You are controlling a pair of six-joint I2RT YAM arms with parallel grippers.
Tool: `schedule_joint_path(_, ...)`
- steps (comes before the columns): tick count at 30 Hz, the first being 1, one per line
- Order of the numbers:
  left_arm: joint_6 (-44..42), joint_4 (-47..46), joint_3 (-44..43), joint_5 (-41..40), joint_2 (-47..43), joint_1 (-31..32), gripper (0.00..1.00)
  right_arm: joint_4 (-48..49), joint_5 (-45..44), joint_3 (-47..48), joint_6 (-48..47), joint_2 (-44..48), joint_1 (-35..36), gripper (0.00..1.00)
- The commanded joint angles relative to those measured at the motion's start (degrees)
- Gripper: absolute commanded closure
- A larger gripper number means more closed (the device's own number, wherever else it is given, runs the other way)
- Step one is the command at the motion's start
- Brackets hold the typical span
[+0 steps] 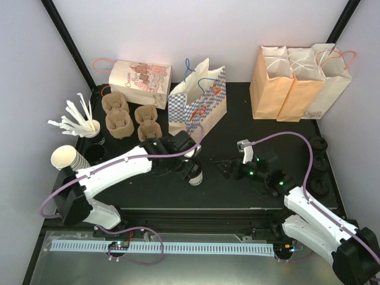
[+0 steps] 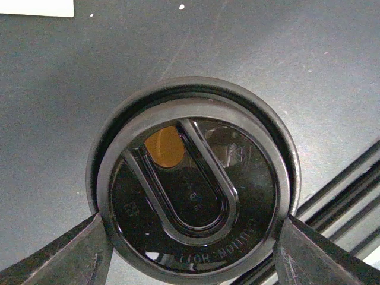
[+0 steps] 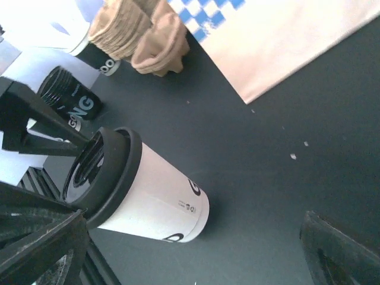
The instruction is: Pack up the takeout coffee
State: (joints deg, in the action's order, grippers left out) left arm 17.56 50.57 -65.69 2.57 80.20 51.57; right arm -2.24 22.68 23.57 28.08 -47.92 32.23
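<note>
One takeout coffee, a white cup with black print and a black lid, stands on the black mat near the middle. My left gripper comes down over it. In the left wrist view the lid fills the frame, with a finger pressed on its rim at each lower side, so the left gripper is shut on it. In the right wrist view the cup has its base on the mat. My right gripper hovers open just right of the cup, nothing between its fingers.
Brown pulp carriers sit at back left. Behind them is a printed white bag, and to their right a blue checkered bag. Three paper bags stand at back right. A stack of plain cups lies at far left, and black lids at far right.
</note>
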Motion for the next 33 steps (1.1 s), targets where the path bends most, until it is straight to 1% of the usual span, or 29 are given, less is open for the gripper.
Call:
schedule_joint_path(1,-0.3,3.3,-4.7,-7.4,4.5,3.4,0.35,-10.0,5.1,3.1,5.8,0.3,-2.6,0.00)
schedule_joint_path(4,0.8,5.1,-6.1,-9.8,8.1,5.6,0.35,-11.7,6.9,3.5,5.7,-0.5,-2.6,0.00)
schedule_joint_path(7,1.7,4.6,-5.6,-9.8,9.6,6.5,0.30,-12.3,8.7,3.2,5.6,-1.1,-2.6,0.00)
schedule_joint_path(8,2.2,4.4,-5.4,-9.8,9.6,6.6,0.28,-12.6,8.8,3.2,5.4,-1.2,-2.6,0.00)
schedule_joint_path(15,4.0,4.7,-6.1,-9.4,7.4,6.9,0.02,-14.4,9.4,4.0,3.6,-2.0,-2.6,0.01)
schedule_joint_path(21,5.7,5.0,-7.7,-8.7,1.0,6.8,0.01,-14.6,12.2,5.8,3.0,-4.2,-2.5,0.04)
schedule_joint_path(24,6.7,4.1,-6.6,-7.8,-3.0,5.6,0.01,-14.0,13.8,6.6,3.7,-4.6,-2.3,0.09)
schedule_joint_path(26,7.5,2.8,-4.2,-4.1,-6.0,3.2,0.06,-13.5,14.1,7.2,4.4,-4.9,-2.1,0.13)
schedule_joint_path(28,8.2,-0.7,0.3,1.5,-9.8,-0.4,0.14,-13.7,14.1,8.4,4.9,-5.8,-1.8,0.17)
schedule_joint_path(30,9.4,-5.9,6.1,9.7,-13.4,-4.9,0.27,-14.6,13.8,10.1,5.1,-7.0,-1.4,0.22)
schedule_joint_path(31,10.3,-8.8,9.3,14.4,-15.0,-7.3,0.32,-15.2,13.6,11.2,5.1,-7.7,-1.2,0.27)
schedule_joint_path(32,11.6,-12.4,12.3,18.6,-16.7,-9.4,0.37,-15.8,13.4,12.3,5.3,-8.6,-1.1,0.31)
schedule_joint_path(33,13.0,-16.1,15.4,22.7,-18.1,-11.4,0.40,-16.3,13.2,13.3,5.6,-9.4,-1.0,0.36)
